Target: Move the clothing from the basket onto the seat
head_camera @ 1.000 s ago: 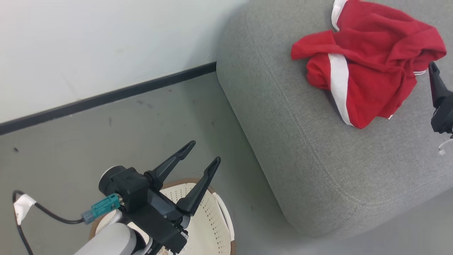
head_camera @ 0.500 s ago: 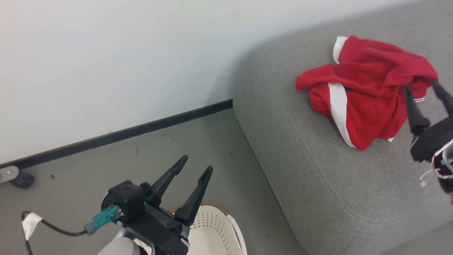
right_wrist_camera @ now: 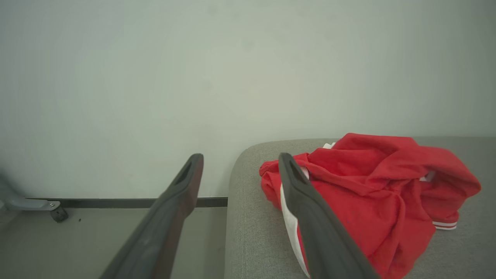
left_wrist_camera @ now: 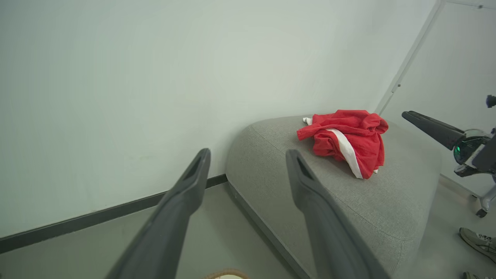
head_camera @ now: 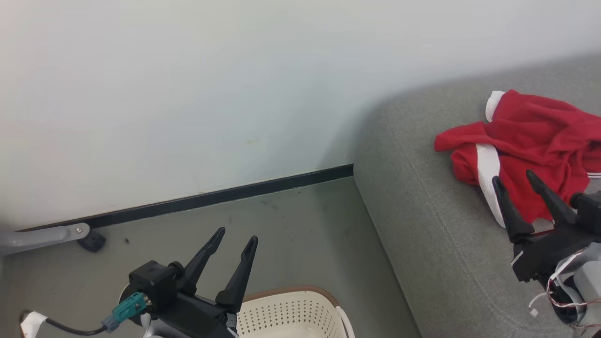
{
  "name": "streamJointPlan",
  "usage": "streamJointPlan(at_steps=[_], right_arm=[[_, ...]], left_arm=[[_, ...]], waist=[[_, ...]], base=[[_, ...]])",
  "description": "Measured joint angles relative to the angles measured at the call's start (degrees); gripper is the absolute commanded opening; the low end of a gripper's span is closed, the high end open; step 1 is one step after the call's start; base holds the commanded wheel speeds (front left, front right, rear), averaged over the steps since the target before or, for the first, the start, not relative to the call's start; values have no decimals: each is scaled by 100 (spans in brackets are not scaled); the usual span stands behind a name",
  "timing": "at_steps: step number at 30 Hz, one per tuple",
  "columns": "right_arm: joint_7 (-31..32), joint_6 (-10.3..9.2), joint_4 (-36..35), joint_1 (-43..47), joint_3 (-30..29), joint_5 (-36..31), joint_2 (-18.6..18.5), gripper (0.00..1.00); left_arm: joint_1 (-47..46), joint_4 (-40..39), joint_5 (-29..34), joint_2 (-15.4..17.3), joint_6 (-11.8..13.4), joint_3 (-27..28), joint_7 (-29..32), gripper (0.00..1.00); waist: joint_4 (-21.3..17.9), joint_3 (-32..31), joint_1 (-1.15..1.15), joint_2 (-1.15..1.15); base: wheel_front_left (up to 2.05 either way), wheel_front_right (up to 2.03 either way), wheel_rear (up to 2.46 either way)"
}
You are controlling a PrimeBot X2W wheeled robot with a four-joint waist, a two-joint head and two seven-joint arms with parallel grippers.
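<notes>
Clothing (head_camera: 530, 141) lies crumpled on the grey sofa seat (head_camera: 422, 244), far right. The laundry basket (head_camera: 291, 310) on the floor, near left, shows no garment in its visible part. Left gripper (head_camera: 237, 234) and right gripper (head_camera: 512, 176) have fingers spread wide, holding nothing. I'd call the move done.

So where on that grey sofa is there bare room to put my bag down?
The seat is bare from its rounded corner by the wall up to the clothing, and along its front edge. It is crowded at the clothing itself, with the open right gripper pointing at it.
</notes>
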Motion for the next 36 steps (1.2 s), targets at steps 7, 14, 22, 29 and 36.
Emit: streamJointPlan(at_steps=[7, 14, 22, 29, 36], right_arm=[[-31, -165, -684, 667, -127, 62, 90, 100], [-33, -335, -1126, 1449, -238, 168, 475, 100], [-33, -381, -1570, 1813, -211, 99, 765, 100], [-34, -566, -1883, 2138, -465, 12, 1024, 100], [-49, -681, -2047, 2395, -606, -172, 1154, 100]], left_arm=[[172, 79, 0, -10, 147, 188, -1, 100], [329, 249, 18, -9, 336, 470, -2, 100], [889, 198, 81, 35, 552, 942, -2, 100], [1198, 110, 229, -46, 646, 1328, -3, 100], [1441, 26, 770, -125, 735, 1669, -3, 100]], waist=[[361, -140, 0, 0], [666, -279, 1, 0], [842, -459, 0, 1], [892, -472, 1, 1], [921, -476, 1, 1]], base=[[0, 0, 0], [0, 0, 0], [0, 0, 0], [0, 0, 0], [0, 0, 0]])
